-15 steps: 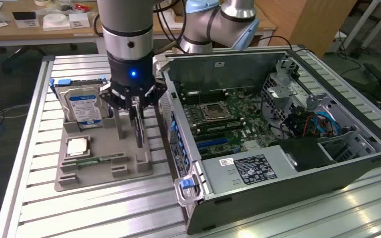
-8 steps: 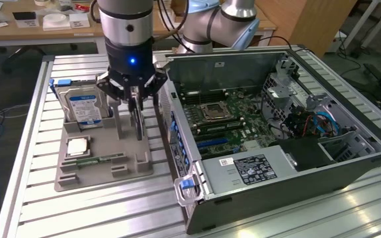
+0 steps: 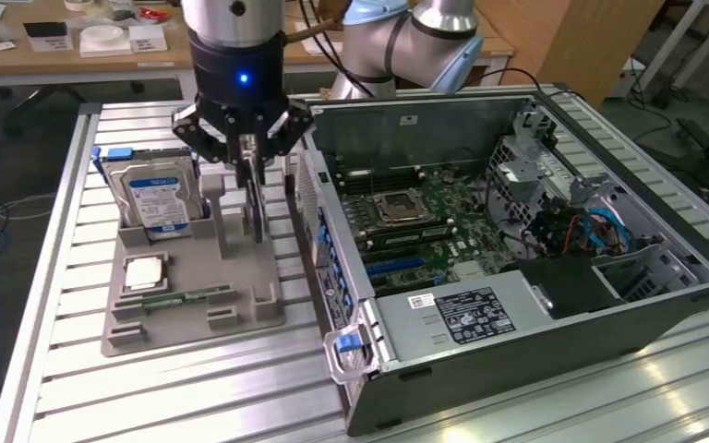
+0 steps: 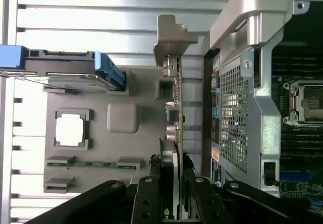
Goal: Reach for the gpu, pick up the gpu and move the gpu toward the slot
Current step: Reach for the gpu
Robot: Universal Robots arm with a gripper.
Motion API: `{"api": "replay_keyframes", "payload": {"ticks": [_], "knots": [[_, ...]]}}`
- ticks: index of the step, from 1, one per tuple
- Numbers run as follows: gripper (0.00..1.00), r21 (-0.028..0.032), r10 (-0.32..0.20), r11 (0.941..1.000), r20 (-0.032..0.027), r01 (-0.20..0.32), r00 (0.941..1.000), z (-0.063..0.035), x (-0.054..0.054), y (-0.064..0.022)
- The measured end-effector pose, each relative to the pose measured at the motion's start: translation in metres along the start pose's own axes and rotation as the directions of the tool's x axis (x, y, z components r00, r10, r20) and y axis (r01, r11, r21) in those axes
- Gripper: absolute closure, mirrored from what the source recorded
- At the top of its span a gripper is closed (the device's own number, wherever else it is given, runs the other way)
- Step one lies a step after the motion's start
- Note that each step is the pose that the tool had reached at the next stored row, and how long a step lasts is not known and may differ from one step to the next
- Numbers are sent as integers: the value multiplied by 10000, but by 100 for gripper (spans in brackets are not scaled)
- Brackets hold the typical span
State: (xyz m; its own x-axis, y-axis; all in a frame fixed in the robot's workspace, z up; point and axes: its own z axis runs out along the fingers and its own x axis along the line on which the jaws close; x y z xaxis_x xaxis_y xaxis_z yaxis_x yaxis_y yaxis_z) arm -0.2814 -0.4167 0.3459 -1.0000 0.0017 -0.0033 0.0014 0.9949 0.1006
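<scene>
The gpu (image 3: 258, 210) hangs edge-on as a dark slab over the grey holder (image 3: 195, 318), beside the open computer case. In the wrist view the gpu (image 4: 174, 108) is a thin green board with its silvery end bracket (image 4: 169, 37) at the far end. My gripper (image 3: 254, 171) hangs straight down over the card. Its two black fingers (image 4: 151, 188) press on either side of the card's near end, so the gripper (image 4: 170, 186) is shut on it. Blue slots (image 3: 394, 266) lie on the motherboard inside the case. The card's lower edge has left the holder.
A blue-labelled silver hard drive (image 3: 158, 198) stands in the same holder, with a processor chip (image 3: 145, 270) and a narrow green memory stick (image 3: 188, 297) lying flat in front. The case wall (image 3: 318, 212) rises close beside the card. The slatted metal table (image 3: 207, 397) surrounds everything.
</scene>
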Motion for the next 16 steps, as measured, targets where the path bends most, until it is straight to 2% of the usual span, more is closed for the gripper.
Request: {"api": "replay_keyframes", "payload": {"ticks": [6,16], "knots": [[73,-13,0,10000,-2,0,10000,-245,-1,25],[73,-38,0,10000,-1,0,10000,-527,-2,53]]}}
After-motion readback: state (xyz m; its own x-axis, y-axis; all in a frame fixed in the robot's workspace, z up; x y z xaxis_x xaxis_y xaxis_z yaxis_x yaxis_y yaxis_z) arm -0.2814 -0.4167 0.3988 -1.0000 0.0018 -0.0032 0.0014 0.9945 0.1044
